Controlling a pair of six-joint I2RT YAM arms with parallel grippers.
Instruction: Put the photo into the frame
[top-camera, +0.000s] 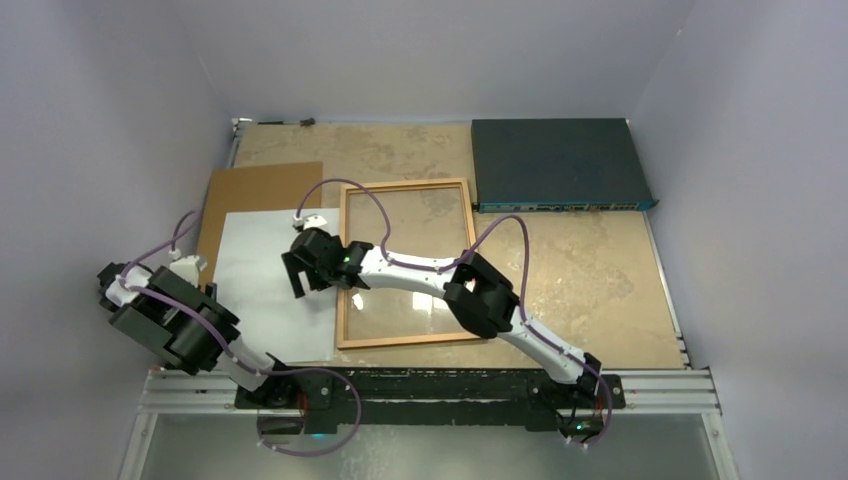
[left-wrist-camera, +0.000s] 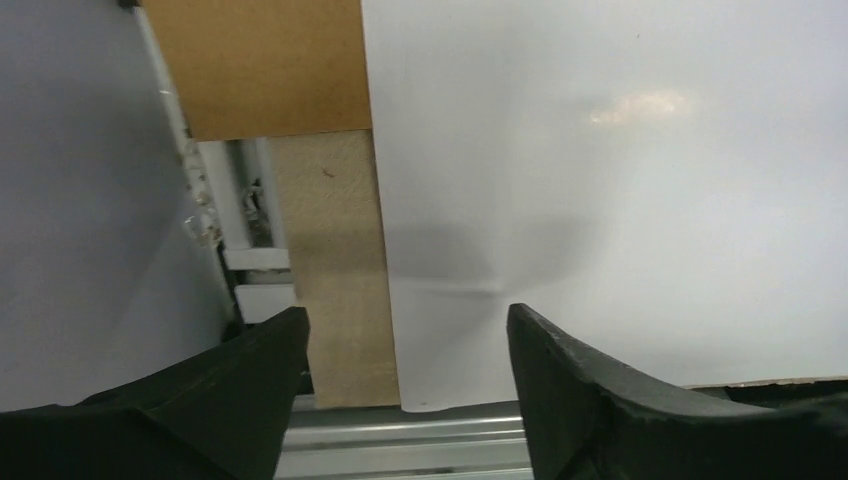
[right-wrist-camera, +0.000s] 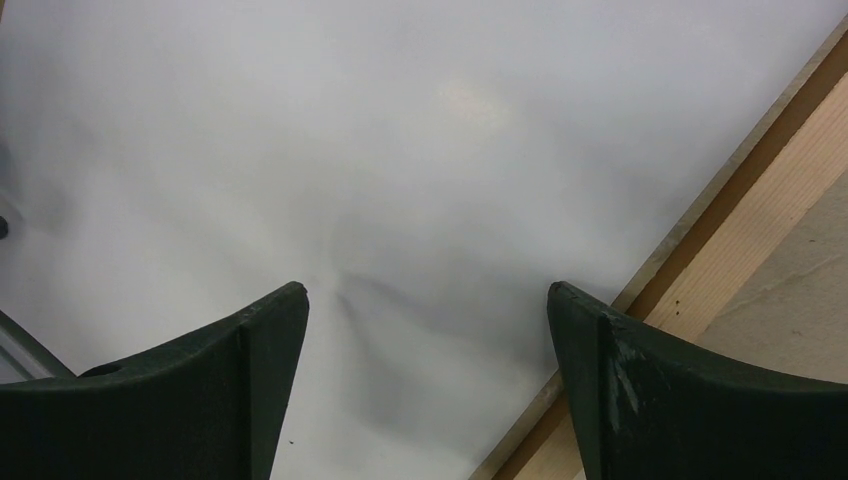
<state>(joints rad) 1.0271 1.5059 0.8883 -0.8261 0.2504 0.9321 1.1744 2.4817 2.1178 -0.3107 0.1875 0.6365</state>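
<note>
**Left fingers** (left-wrist-camera: 275, 370): set wide apart and holding nothing. They hang above the near left corner of the photo, one finger over the bare strip of surface (top-camera: 600, 290) beside it.

**Board** (top-camera: 262, 185): plain brown, flat at the far left. Its near right part is covered by the photo.

**Photo** (top-camera: 262, 300): flat on the surface with the white back up (the printed side cannot be seen). It is wholly outside the frame, with its right edge running along the frame's left rail. Whether it touches the rail or lies just beside it cannot be told. A faint crease shows in both wrist views.

**Right fingers** (right-wrist-camera: 265, 350): spread wide and holding nothing. They hang over the right part of the photo, near the frame's left rail. The right arm reaches across the frame to get there.

**Frame** (top-camera: 405, 187): flat at mid-surface, with the glass in place and nothing lying in the opening.

**Blue box** (top-camera: 555, 160): at the far right, beyond the frame's far right corner.

**Progress:** judged early. Nothing has been gripped and the photo is not yet in the frame. What is left, in my judgement, is to get hold of the thin sheet, which may be awkward as it lies flat, then carry it right and seat it squarely inside the rails.
</note>
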